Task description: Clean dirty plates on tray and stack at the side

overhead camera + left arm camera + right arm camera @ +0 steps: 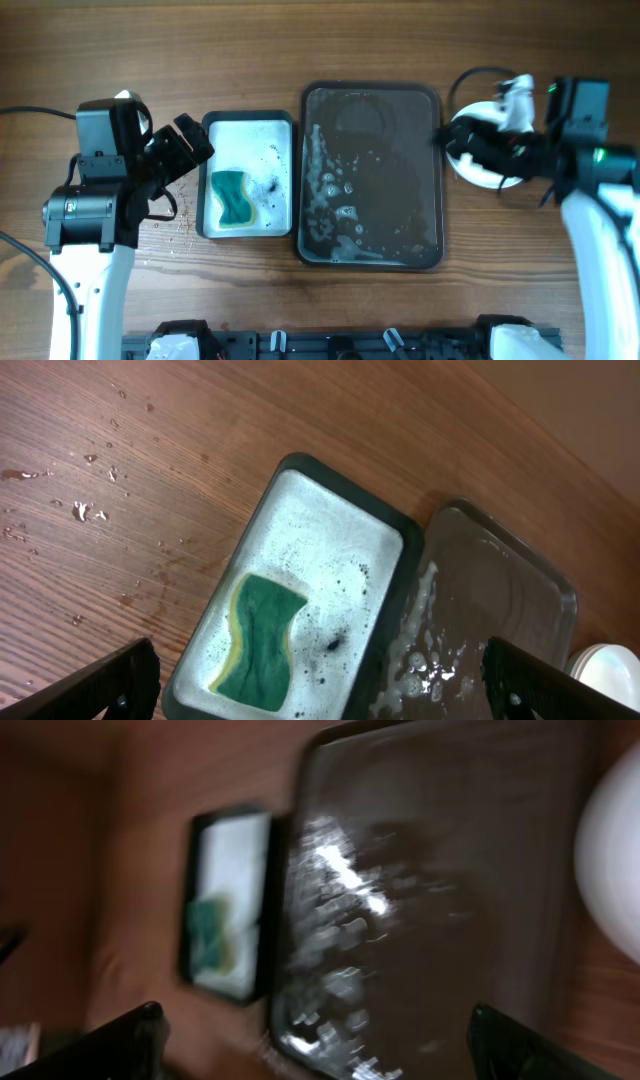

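1. Hovering at the 3 o'clock side of the tray (400,200), the right hand (452,148) is hanging directly over the plates (490,178). In the right wrist view its fingers are standing wide apart with nothing between them, so it is gripping nothing.
2. The plates are sitting on the bare surface (300,40) just beside the tray's right rim, between 2 and 3 o'clock from the tray's middle. The arm is covering most of them, so the count is not showing.
3. The tray is lying with its long axis running 12 to 6 o'clock. It is holding soapy water and foam, and no plate is showing on it.
4. The left hand (195,140) is also spread and gripping nothing. It is waiting at 9 o'clock, just left of the small metal tray (255,150) where the green sponge (233,198) is lying.
5. Key relation: the plates are lying right under the right hand, while the left hand is well apart from them, with both trays in between. Any further plate handling is looking like right-arm work.
6. Judgement: with the tray bare of plates, the task is probably nearing its end.
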`<action>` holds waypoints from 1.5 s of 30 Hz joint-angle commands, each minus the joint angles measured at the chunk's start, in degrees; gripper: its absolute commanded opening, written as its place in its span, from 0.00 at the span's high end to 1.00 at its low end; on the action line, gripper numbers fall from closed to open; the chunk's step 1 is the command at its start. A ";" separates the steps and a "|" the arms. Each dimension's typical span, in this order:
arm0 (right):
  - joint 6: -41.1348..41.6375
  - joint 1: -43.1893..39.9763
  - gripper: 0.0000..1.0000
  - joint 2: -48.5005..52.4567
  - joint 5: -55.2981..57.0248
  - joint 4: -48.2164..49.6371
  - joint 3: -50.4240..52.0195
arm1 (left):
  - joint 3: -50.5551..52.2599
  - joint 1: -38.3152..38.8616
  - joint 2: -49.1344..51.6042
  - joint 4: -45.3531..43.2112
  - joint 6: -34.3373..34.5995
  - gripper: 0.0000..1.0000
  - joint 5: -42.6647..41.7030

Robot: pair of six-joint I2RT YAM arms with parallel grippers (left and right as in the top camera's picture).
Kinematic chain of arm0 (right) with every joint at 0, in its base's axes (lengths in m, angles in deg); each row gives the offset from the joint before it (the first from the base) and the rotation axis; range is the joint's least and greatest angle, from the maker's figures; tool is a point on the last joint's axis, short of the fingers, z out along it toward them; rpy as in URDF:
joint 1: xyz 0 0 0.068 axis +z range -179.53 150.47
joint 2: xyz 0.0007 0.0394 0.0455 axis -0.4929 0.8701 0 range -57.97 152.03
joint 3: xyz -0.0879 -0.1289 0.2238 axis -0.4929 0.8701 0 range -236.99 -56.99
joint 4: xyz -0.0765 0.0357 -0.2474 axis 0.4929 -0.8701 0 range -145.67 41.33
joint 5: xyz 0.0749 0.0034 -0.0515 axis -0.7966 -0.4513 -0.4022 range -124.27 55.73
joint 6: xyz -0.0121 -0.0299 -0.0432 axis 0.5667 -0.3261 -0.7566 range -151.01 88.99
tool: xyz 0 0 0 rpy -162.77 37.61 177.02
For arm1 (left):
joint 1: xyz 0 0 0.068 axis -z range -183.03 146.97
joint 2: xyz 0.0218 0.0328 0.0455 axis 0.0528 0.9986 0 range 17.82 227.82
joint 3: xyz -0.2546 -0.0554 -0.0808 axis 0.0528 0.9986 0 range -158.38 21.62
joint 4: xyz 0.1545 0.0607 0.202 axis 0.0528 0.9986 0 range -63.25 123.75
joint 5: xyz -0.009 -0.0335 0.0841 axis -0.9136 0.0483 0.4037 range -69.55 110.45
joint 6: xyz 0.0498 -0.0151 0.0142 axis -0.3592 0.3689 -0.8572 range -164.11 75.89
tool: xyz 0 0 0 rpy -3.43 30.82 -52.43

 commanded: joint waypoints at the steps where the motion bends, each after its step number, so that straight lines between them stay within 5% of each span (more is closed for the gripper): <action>1: -2.80 11.47 0.00 -6.32 -5.75 -2.93 -0.76 | -0.76 -0.42 -0.09 0.02 -0.09 0.00 -0.68; 6: 16.98 22.82 0.00 -8.37 -5.49 -3.58 -0.76 | -0.76 -0.42 -0.09 0.02 -0.09 0.00 -0.68; 13: 3.15 23.02 0.00 -12.39 3.69 -3.54 -0.76 | -0.76 -0.42 -0.09 0.02 -0.09 0.00 -0.68; 19: -0.04 22.56 0.00 -32.30 28.74 14.84 10.27 | -0.76 -0.42 -0.09 0.02 -0.09 0.00 -0.66; 24: -0.09 14.40 0.00 -51.87 29.33 16.61 24.13 | -0.76 -0.42 -0.09 0.02 -0.09 0.00 -0.68; 34: 0.79 11.30 0.00 -70.29 32.09 30.64 52.98 | -0.76 -0.42 -0.09 0.02 -0.09 0.00 -0.68; 40: 5.68 11.28 0.00 -70.99 31.89 54.51 66.90 | -0.76 -0.42 -0.09 0.02 -0.09 0.00 -0.68; 45: 9.05 11.30 0.00 -71.01 32.30 56.13 67.82 | -0.76 -0.42 -0.09 0.02 -0.09 0.00 -0.68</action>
